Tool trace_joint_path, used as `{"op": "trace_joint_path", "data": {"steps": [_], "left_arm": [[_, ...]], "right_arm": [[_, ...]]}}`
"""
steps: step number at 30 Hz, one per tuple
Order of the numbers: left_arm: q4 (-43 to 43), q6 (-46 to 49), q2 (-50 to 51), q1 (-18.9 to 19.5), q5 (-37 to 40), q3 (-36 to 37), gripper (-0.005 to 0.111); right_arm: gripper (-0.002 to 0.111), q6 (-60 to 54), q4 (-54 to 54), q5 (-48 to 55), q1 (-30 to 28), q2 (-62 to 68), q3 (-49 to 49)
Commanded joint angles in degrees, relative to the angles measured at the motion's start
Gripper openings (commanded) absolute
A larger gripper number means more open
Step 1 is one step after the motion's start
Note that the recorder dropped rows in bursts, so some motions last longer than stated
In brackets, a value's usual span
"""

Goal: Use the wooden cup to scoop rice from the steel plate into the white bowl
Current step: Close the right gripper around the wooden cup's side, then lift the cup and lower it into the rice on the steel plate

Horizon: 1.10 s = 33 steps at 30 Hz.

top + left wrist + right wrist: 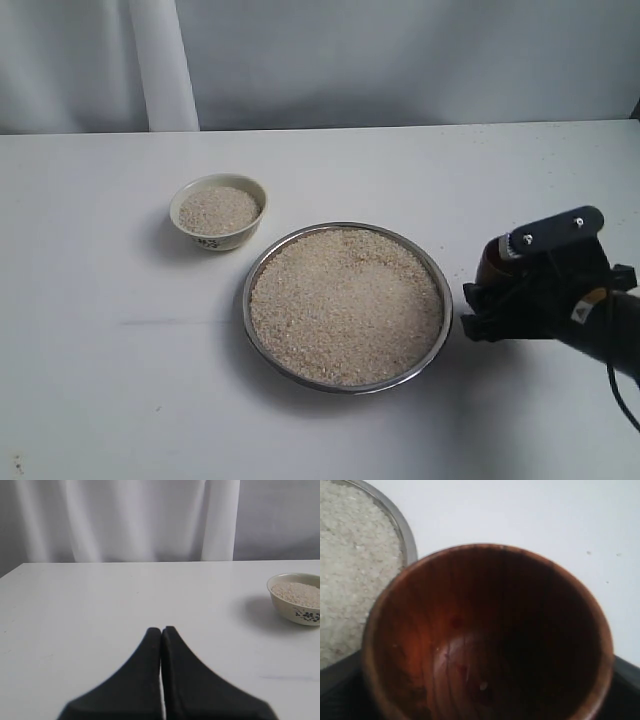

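exterior view: the right claw was clamped on the wooden cup, just right of the steel plate; its rice lay leftward. the left claw sat together.

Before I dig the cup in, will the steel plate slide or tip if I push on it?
It probably slides rather than tips: the steel plate is wide, shallow and sits flat on the smooth table. The rice filling it nearly to the rim likely adds weight, resisting light pushes.
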Motion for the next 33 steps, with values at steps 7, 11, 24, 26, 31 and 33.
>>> {"op": "trace_joint_path", "data": {"steps": [7,11,24,26,31,33], "left_arm": [[0.0,-0.2,-0.1,-0.1,-0.3,0.1,0.000],[0.0,-0.2,-0.1,-0.1,-0.3,0.1,0.000],[0.0,-0.2,-0.1,-0.1,-0.3,0.1,0.000],[0.0,-0.2,-0.1,-0.1,-0.3,0.1,0.000],[0.0,-0.2,-0.1,-0.1,-0.3,0.1,0.000],[0.0,-0.2,-0.1,-0.1,-0.3,0.1,0.000]], "right_arm": [[0.000,-3.5,-3.8,49.4,2.4,-12.8,-25.3],[0.000,-3.5,-8.0,61.7,5.4,-13.2,-35.0],[0.000,-3.1,-23.1,86.0,15.9,-4.4,-55.6],[0.000,-3.1,-27.1,88.9,18.3,-1.7,-57.0],[0.000,-3.1,-39.3,96.1,24.7,5.9,-59.6],[0.000,-3.6,-42.6,98.3,26.4,8.6,-60.5]]}}
